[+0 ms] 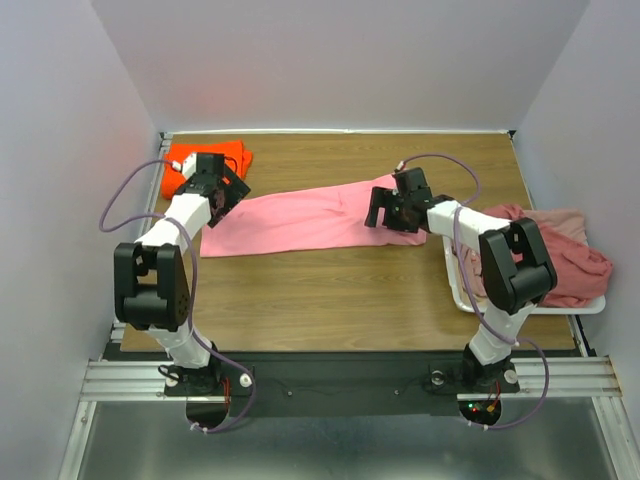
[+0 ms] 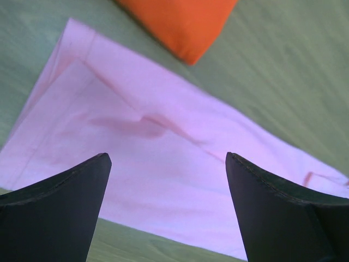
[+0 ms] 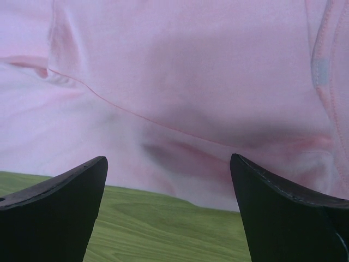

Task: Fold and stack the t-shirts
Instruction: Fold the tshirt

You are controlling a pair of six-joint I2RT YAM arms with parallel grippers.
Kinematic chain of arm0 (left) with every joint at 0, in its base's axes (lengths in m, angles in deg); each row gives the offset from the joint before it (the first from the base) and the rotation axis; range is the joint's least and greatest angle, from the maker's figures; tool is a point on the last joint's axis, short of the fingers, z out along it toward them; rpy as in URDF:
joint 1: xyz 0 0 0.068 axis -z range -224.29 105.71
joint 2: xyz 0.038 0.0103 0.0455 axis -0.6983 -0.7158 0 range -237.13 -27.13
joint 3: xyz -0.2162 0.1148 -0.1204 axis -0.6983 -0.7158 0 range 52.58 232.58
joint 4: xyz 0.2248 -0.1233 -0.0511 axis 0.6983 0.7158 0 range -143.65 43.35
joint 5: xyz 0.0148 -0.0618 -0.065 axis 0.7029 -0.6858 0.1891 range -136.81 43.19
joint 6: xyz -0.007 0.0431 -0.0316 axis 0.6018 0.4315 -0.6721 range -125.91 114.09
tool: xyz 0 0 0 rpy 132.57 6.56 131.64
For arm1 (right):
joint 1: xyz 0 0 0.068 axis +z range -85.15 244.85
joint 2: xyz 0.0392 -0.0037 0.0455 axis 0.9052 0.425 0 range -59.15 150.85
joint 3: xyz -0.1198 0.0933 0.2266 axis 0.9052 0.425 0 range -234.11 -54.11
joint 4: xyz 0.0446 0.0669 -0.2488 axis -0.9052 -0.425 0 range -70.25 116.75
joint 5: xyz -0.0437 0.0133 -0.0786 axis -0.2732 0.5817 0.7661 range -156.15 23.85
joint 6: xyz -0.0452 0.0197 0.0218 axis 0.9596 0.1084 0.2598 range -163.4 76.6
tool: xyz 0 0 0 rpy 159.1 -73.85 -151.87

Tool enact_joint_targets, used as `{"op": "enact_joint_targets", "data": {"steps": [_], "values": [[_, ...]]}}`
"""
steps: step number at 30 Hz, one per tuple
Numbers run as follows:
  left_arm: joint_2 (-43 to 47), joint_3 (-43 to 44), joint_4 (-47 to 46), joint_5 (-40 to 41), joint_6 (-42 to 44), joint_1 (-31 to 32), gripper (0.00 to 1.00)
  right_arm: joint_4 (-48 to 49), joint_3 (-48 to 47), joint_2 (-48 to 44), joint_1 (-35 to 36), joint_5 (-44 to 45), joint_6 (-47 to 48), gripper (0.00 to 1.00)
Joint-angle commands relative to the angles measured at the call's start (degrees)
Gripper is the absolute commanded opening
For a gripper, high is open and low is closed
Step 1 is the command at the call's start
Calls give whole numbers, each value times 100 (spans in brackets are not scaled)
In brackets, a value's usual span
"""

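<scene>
On the right of the wooden table (image 1: 330, 290), a white tray (image 1: 453, 272) holds a heap of rose and pale pink t-shirts (image 1: 570, 262). Mid-table lies the light pink t-shirt (image 1: 300, 220), a long band. The left gripper (image 2: 168, 158) hangs over its left end and the right gripper (image 3: 169, 161) over its right, both spread wide and empty. Far left, the orange t-shirt (image 1: 235, 155) lies folded.

One orange t-shirt (image 1: 230, 150), one pink t-shirt (image 1: 300, 220), two heaped t-shirts (image 1: 575, 265), one tray (image 1: 578, 310).

No legible text, label or number anywhere
</scene>
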Motion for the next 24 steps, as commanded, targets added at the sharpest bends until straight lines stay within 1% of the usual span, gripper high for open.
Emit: {"op": "enact_joint_targets", "data": {"steps": [1,4,9,11,12,13,14,15,16,17,18,19,20,21,22,23,24], "values": [[-434,-480,64,219,93,-50,98,122,-433,226,19,108,-82,100],[-645,-613,20,148,84,-23,98,114,-635,454,10,108,-135,100],[-909,-982,-50,-98,58,30,98,105,-1170,1201,-51,99,-56,100],[-849,-1280,-50,-202,-4,82,98,105,-1566,1500,-86,47,75,100],[-805,-1403,-50,-264,-117,170,98,105,-1715,1814,-87,-23,119,100],[-752,-1726,-41,-387,-196,197,99,87,-1908,1957,-87,-59,224,100],[-586,-1929,-94,-675,-267,275,98,87,-2249,2089,-95,-181,260,100],[-489,-2123,-155,-747,-398,363,98,87,-2487,2403,-95,-260,304,100],[-279,-2438,-164,-748,-669,625,98,87,-2942,2572,-95,-470,417,100],[-181,-2554,-173,-748,-785,784,98,87,-2947,2773,-95,-611,471,100],[-111,-2669,-164,-792,-856,908,98,96,-3521,3150,-95,-761,532,100],[-49,-2887,-182,-966,-1074,1205,98,96,-3771,3380,-95,-919,576,100],[39,-2968,-191,-1107,-1163,1364,98,78,-4304,3556,-95,-1329,550,100],[83,-3047,-217,-1187,-1268,1540,98,96,-4527,3906,-95,-1507,550,100],[110,-3143,-278,-1283,-1452,1681,98,96,-4807,4075,-95,-1683,507,100],[162,-3345,-383,-1519,-1689,2004,98,87,-5054,4242,-95,-1902,471,100],[154,-3434,-497,-1652,-1830,2155,98,87,-5282,4400,-95,-1948,436,100]]}}
